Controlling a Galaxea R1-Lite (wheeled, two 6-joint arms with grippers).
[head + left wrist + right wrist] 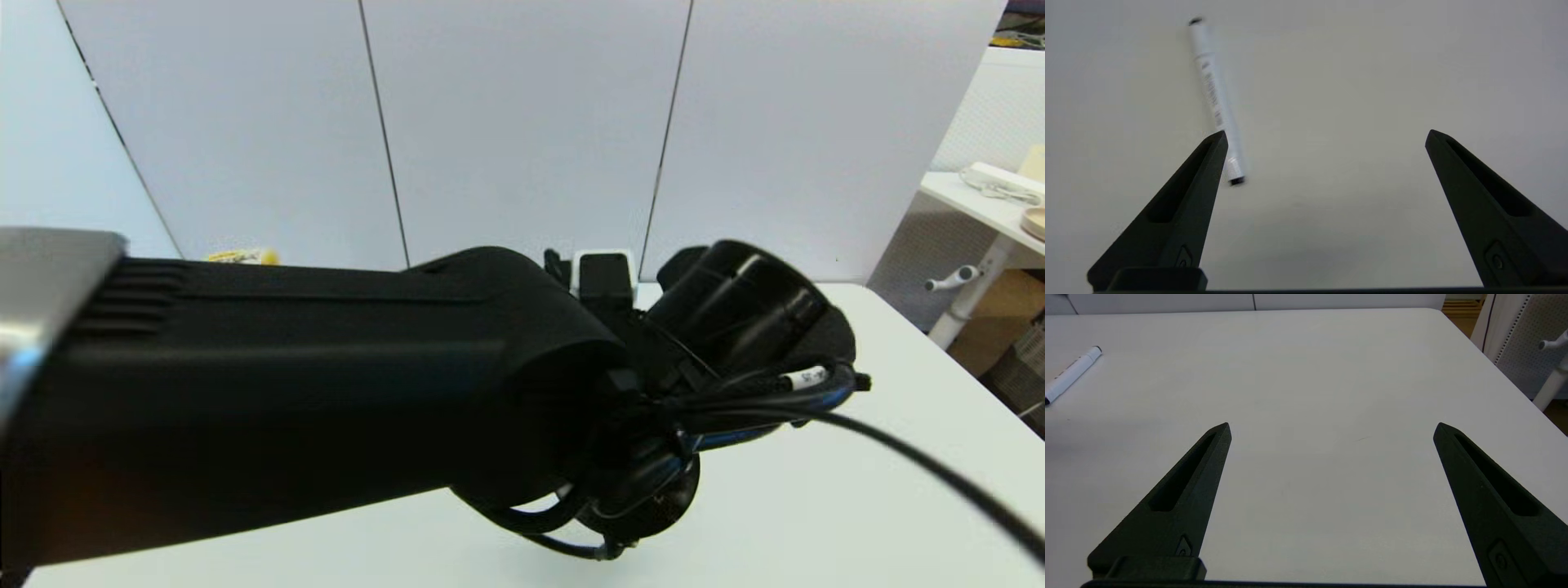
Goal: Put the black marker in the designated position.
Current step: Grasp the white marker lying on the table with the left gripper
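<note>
The black marker [1216, 98], a slim white barrel with small black tips, lies flat on the white table. My left gripper [1327, 136] hangs above it, open and empty. The marker's near end lies just beside one finger [1184, 204], off to the side of the gap. In the head view my left arm [326, 384] stretches across the table and hides the marker. My right gripper [1331, 428] is open and empty over bare tabletop, with the black marker [1069, 373] far off to its side. Nothing on the table marks the designated position.
A yellow object [241, 256] peeks out behind the left arm at the table's far edge. A black cable [939, 474] trails from the left wrist over the table [857, 490]. A side desk [992, 208] stands beyond the table's right edge.
</note>
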